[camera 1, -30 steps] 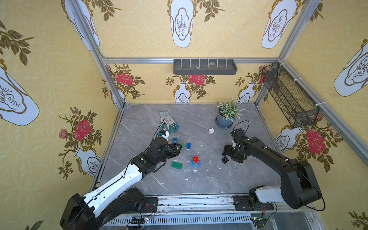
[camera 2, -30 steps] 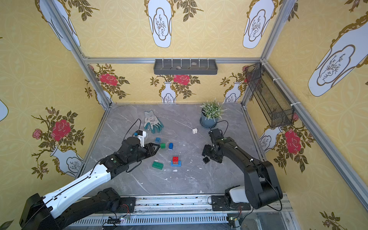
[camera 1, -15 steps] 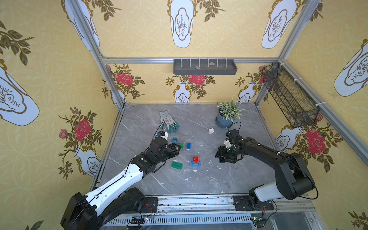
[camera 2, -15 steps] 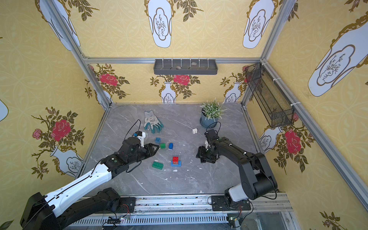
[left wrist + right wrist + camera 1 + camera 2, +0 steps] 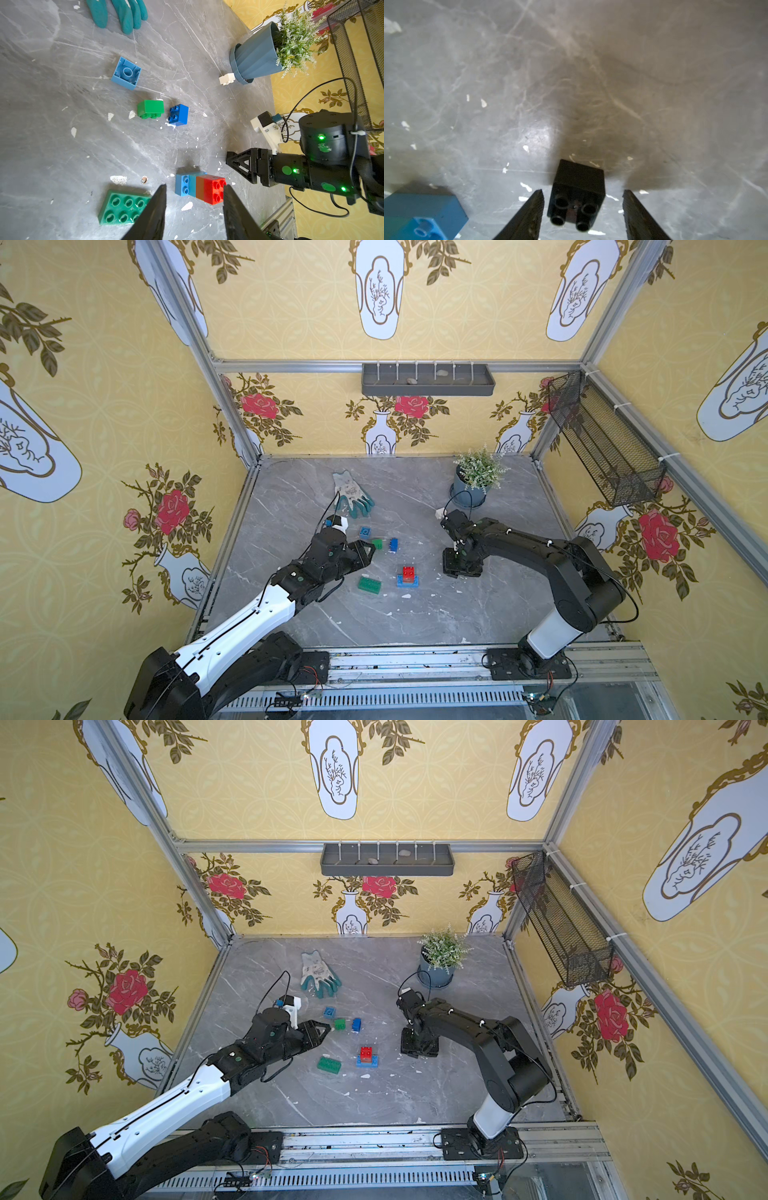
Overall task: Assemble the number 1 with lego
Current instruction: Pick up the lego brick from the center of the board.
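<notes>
Right gripper [image 5: 583, 192]: jaws apart, straddling black brick [image 5: 578, 187], gaps on both sides, right of table [image 5: 415, 626] centre. Left gripper [image 5: 194, 185]: jaws apart, empty, near small green brick [image 5: 377, 544]. Red-topped stack [image 5: 407, 576] mid-table, long green brick [image 5: 369, 585] beside it.

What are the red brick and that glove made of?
Red brick: looks like hard moulded plastic, slightly glossy; crisp edges, round studs, light sheen. Glove: seemingly knitted fabric with a teal rubbery coating on the fingers; limp, matte.
</notes>
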Motion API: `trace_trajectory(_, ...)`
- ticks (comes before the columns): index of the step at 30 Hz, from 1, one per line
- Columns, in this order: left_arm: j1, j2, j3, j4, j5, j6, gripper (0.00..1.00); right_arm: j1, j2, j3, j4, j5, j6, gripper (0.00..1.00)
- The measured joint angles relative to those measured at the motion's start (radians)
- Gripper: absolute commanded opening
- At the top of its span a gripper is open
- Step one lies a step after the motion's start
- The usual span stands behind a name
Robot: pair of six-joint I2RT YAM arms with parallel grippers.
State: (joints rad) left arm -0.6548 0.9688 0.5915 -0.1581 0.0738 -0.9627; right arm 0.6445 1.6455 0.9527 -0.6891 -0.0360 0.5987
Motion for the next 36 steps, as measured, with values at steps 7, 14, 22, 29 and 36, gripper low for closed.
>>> trace_trajectory(7,0.001,-0.006,-0.003,-0.009,0.001,0.000,0.46,0.026,0.046,0.049,-0.007,0.030,0.029,0.49)
trace_trajectory(14,0.004,-0.021,-0.011,-0.023,0.002,0.000,0.46,0.042,0.062,0.059,-0.015,0.045,0.042,0.38)
trace_trajectory(22,0.008,-0.021,-0.013,-0.030,0.005,0.000,0.46,0.049,0.073,0.068,-0.021,0.048,0.055,0.25)
trace_trajectory(29,0.010,-0.043,-0.018,-0.038,0.001,0.000,0.46,0.060,0.008,0.100,-0.044,0.053,0.005,0.23)
trace_trajectory(36,0.019,-0.064,-0.042,-0.037,-0.006,0.000,0.46,0.063,-0.070,0.203,-0.086,0.042,-0.179,0.28)
